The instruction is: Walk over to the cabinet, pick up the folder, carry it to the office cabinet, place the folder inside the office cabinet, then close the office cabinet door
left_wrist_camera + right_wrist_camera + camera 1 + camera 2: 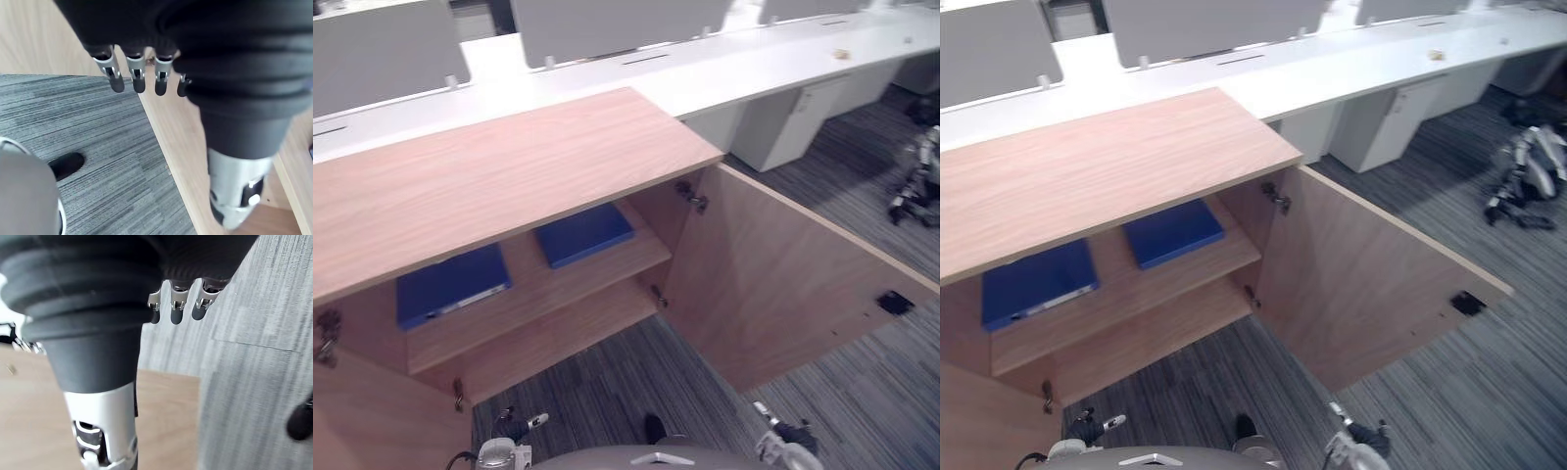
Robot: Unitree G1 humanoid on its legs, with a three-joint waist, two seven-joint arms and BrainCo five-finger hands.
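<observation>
The office cabinet stands open, and its flat wooden top reaches forward over the shelves. The right door is swung wide out over the carpet. Its free edge points away from the cabinet and carries a small black latch. The left door is open too and shows at the lower left corner. Between the two doors there is a free strip of carpet in front of the shelves.

On the upper shelf two blue folders lie flat, apart from each other. The left folder is near the front edge of the shelf. The right folder is deeper inside, close to the right side wall. The lower shelf is bare wood. Neither hand holds a folder.

In its wrist view the left hand hangs with its fingers straight and a little apart, holding nothing. They hang above the line where the carpet meets a wooden board. The right hand hangs in the same way above the carpet. Its fingers are relaxed and empty, and a wooden panel is beside it.

Behind the cabinet runs a long white table with grey screens standing on it. White drawer units stand under it at the right. The carpet is grey with fine stripes.
</observation>
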